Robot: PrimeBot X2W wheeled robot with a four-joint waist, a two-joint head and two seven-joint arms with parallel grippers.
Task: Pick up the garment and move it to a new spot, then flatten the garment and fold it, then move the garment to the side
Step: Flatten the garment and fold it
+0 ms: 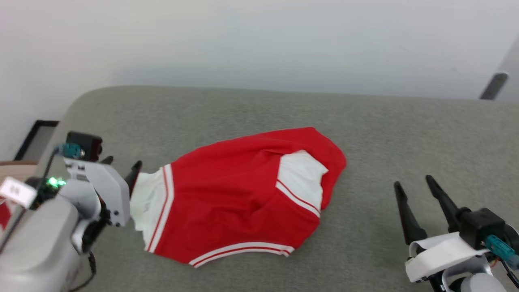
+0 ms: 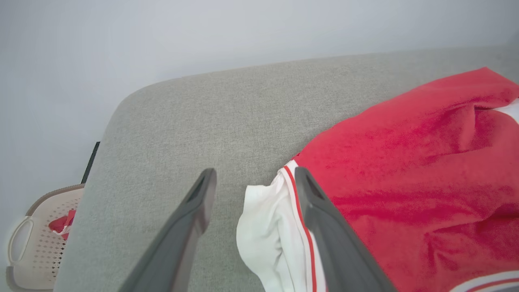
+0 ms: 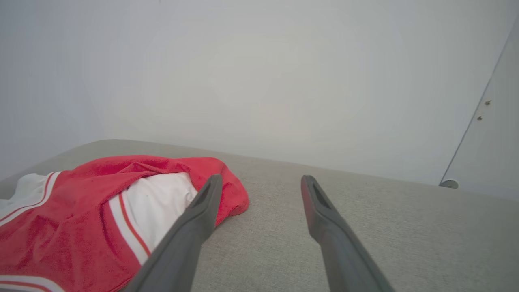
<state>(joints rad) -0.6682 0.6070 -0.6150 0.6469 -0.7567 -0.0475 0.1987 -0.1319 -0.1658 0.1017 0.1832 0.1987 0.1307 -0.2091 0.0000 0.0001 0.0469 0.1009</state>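
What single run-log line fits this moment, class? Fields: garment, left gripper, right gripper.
garment: rumpled on grey surface | left gripper: open, at white sleeve | right gripper: open, apart from garment

**Shirt, red with white sleeves: one item**

The shirt (image 1: pixel 235 198) lies rumpled, not spread flat, near the middle of the grey fabric surface (image 1: pixel 365 134). The body is red and lies in soft folds. One white sleeve (image 1: pixel 146 202) sticks out bunched at the left end, with white-and-red stripes at its seam. The other white sleeve (image 1: pixel 302 176) lies on top of the body toward the right, partly under a red fold. White-red-white trim (image 1: pixel 239 250) runs along the near edge.
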